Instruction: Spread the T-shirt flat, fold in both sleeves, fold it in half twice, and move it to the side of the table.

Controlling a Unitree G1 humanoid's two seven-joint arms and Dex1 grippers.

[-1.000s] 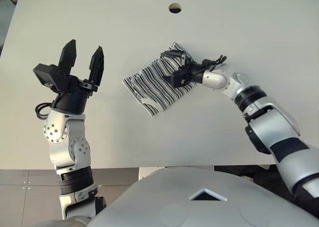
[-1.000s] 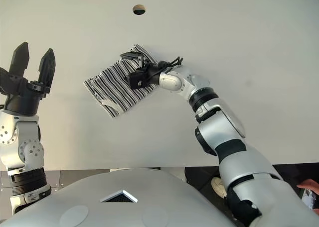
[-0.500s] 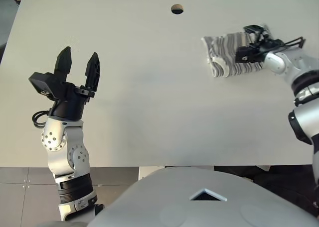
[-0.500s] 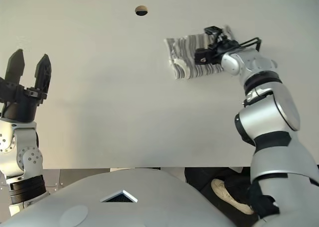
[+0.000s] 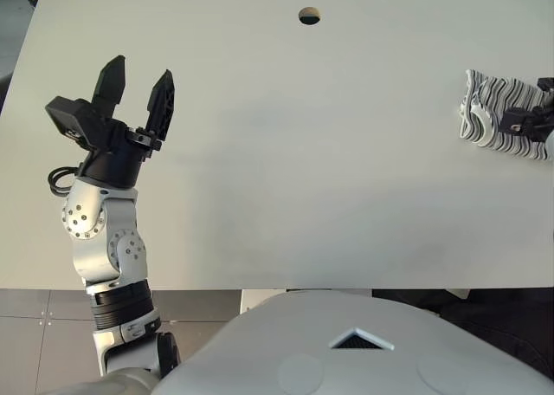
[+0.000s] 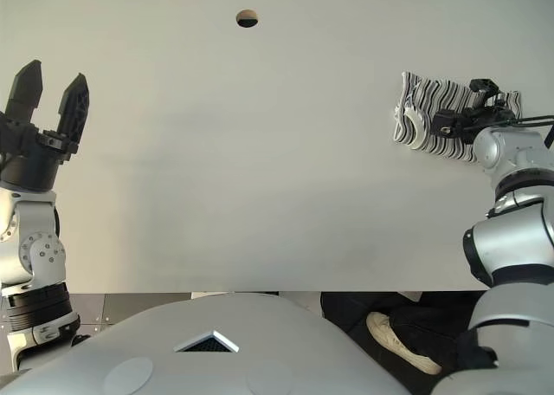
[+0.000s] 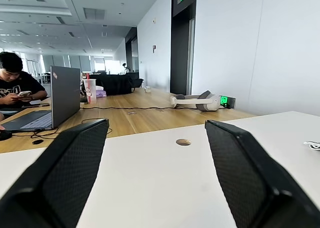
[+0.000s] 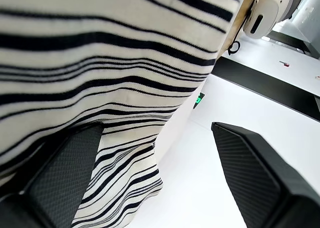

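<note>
Where right end effector (image 6: 452,122) touches, striped T-shirt (image 6: 421,96) folded; rippled.

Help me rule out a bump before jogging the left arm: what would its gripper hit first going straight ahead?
Nothing close. The open left gripper points across the bare table, roughly toward the small hole. The way looks free there, though its height above the top is hard to judge.

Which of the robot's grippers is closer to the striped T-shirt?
Right. The right gripper touches the folded T-shirt on the robot's right; the left gripper is raised far off on its left.
</note>
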